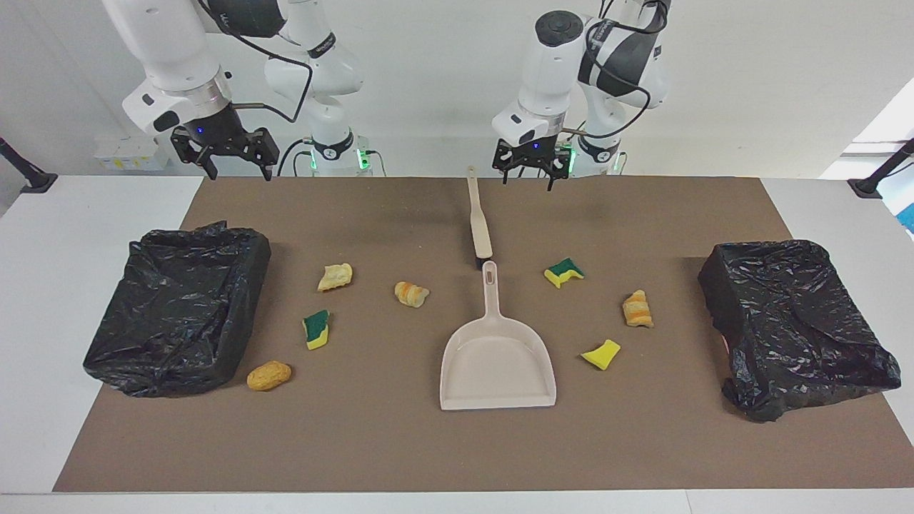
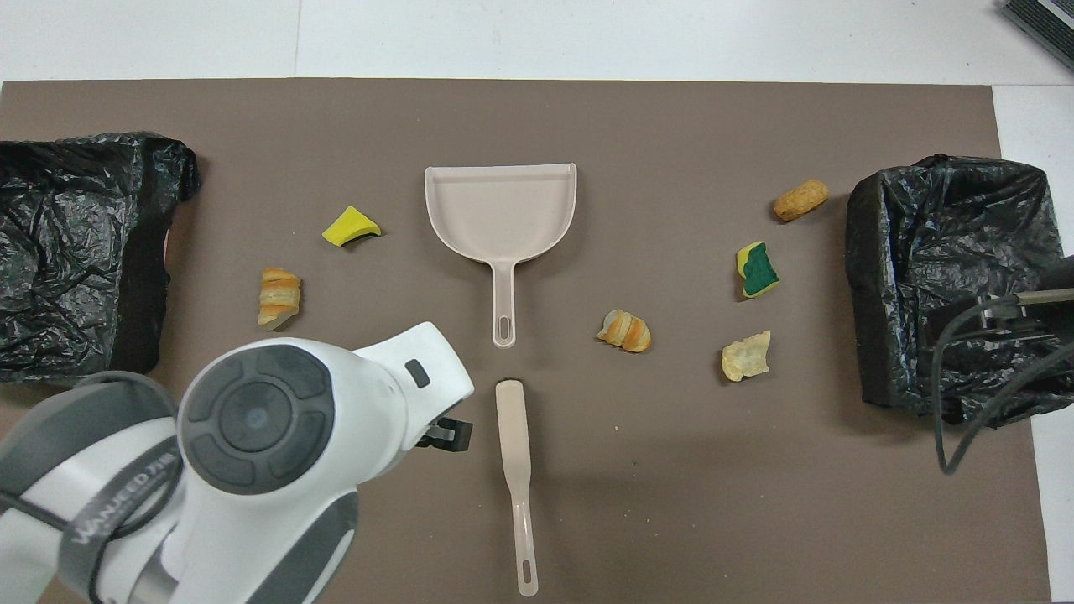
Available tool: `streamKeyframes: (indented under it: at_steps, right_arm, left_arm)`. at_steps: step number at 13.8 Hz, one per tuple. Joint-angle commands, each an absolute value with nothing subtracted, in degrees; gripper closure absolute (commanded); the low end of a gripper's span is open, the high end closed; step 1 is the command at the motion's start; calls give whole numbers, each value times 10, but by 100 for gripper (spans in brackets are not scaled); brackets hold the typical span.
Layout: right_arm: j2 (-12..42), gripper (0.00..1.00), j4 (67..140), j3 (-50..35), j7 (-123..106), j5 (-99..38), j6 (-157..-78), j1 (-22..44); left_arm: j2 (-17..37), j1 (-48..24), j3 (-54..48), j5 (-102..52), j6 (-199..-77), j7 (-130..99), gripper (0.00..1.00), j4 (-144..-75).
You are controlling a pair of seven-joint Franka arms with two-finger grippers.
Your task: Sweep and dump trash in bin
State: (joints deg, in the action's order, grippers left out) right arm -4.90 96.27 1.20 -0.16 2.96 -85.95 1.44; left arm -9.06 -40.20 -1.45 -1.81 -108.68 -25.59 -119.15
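My left arm's casing fills the overhead view's lower left, hiding one green sponge scrap point(image 1: 564, 272). Seven trash pieces point(image 1: 412, 293) lie scattered mid-frame around the dustpan point(image 1: 498, 364); its handle points up-frame at the brush point(image 1: 478, 223). Two black-lined bins point(image 1: 178, 307) flank them. My left gripper point(image 1: 529, 170) and right gripper point(image 1: 226, 158) hang with jaws spread, empty.

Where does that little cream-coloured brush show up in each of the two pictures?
Facing view: the brush lies at upper centre, end to end with the dustpan.
Overhead view: the brush lies at lower centre.
Shared landmark: the dustpan, whose handle points at the brush in both.
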Motion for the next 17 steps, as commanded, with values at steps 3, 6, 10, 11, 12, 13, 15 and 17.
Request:
streamKeyframes:
  at_steps: [3, 6, 10, 11, 12, 13, 15, 17]
  right_arm:
    - [-12, 0, 947, -4, 5, 17, -874, 27]
    - [21, 0, 930, -14, 12, 15, -886, 43]
    - [35, 0, 933, -14, 28, 11, -925, 55]
    - [36, 0, 933, -14, 29, 11, -926, 55]
    - [36, 0, 935, -14, 28, 11, -925, 54]
    - [36, 0, 935, -14, 28, 11, -924, 55]
    - [38, 0, 935, -17, 28, 8, -926, 61]
    - [42, 0, 934, -17, 31, -1, -924, 75]
  left_arm:
    - [-58, -486, -4, -23, -1199, -345, 0, -1268]
    - [-57, -520, -4, -23, -1238, -382, 0, -1310]
    - [-57, -548, -6, -29, -1281, -403, 0, -1353]
    - [-56, -557, -6, -38, -1285, -403, 0, -1363]
    - [-55, -560, -6, -50, -1288, -402, 0, -1368]
    - [-55, -561, -6, -60, -1290, -403, 0, -1368]
    - [-56, -562, -6, -88, -1288, -402, 0, -1372]
    - [-55, -565, -6, -110, -1288, -401, 0, -1372]
